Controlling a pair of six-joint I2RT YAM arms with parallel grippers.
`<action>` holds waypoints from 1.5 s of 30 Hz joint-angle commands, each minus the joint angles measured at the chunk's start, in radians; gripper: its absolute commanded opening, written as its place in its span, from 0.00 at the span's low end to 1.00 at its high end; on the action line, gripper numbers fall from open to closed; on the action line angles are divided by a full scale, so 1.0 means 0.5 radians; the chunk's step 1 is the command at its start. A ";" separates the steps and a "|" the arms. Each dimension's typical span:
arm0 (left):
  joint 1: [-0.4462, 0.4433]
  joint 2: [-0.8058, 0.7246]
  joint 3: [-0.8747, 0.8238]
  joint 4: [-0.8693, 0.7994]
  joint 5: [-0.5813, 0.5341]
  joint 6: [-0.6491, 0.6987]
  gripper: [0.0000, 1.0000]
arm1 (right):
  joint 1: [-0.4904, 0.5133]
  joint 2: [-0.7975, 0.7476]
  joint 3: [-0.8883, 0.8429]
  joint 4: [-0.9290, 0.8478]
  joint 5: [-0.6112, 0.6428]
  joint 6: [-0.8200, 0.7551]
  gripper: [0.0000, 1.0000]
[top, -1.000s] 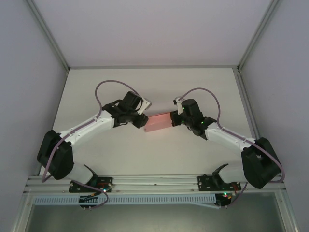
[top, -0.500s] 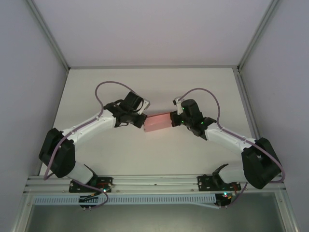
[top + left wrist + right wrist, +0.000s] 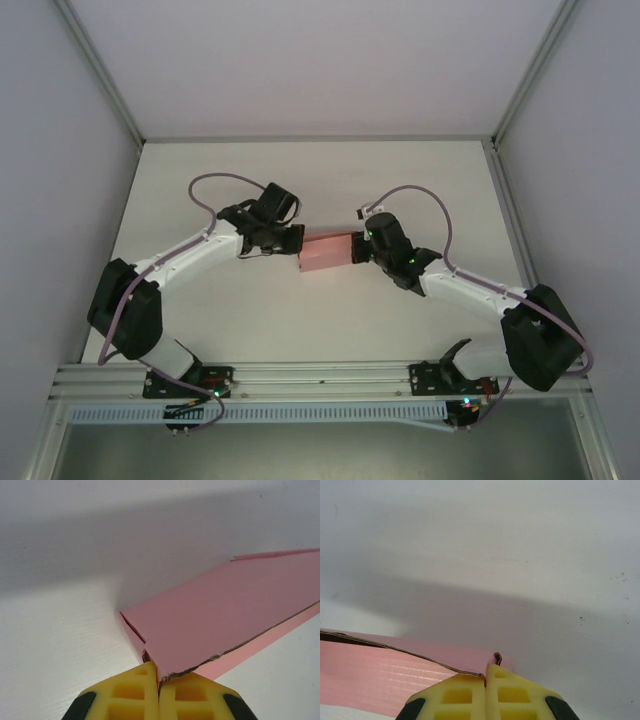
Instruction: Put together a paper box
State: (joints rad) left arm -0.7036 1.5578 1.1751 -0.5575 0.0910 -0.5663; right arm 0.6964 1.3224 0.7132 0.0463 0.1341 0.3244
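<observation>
Two pinches | left hand (image 3: 159,674): paper box (image 3: 225,615) corner | right hand (image 3: 486,674): opposite end | table (image 3: 330,180) under

A white table (image 3: 320,320) stands between pale walls (image 3: 40,200), an aluminium rail (image 3: 320,378) along its near edge.

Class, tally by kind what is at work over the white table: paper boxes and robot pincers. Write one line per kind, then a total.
paper box, pink: 1
Pincers, the left pincer and the right pincer: 2
Total: 3
</observation>
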 commanded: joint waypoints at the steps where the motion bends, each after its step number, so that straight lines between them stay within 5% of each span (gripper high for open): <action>1: -0.025 0.086 -0.049 0.117 0.111 -0.127 0.00 | 0.047 0.035 -0.088 -0.172 -0.021 0.076 0.00; 13: -0.272 0.014 -0.374 0.324 -0.467 0.013 0.00 | 0.050 -0.093 -0.335 0.223 -0.011 0.029 0.00; 26: -0.325 -0.147 -0.974 1.068 -0.528 0.165 0.00 | 0.057 -0.071 -0.546 0.543 -0.062 -0.131 0.00; 31: -0.325 -0.170 -1.000 1.067 -0.574 0.238 0.00 | 0.057 -0.125 -0.577 0.644 -0.079 -0.098 0.02; 34: -0.328 -0.170 -1.012 1.078 -0.578 0.229 0.00 | 0.058 -0.168 -0.512 0.577 -0.125 -0.091 0.13; 38: -0.335 -0.178 -1.022 1.114 -0.583 0.205 0.00 | 0.058 -0.220 -0.415 0.485 -0.250 -0.024 0.52; 43: -0.345 -0.173 -0.977 1.091 -0.625 0.193 0.00 | 0.058 -0.291 -0.351 0.454 -0.243 0.066 0.70; 45: -0.362 -0.175 -0.971 1.087 -0.642 0.198 0.00 | 0.058 -0.339 -0.322 0.410 -0.179 0.098 0.87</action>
State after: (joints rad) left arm -0.8589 1.4227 0.7238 0.1562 -0.2665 -0.4633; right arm 0.7208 1.1915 0.5098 0.2985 0.0299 0.3325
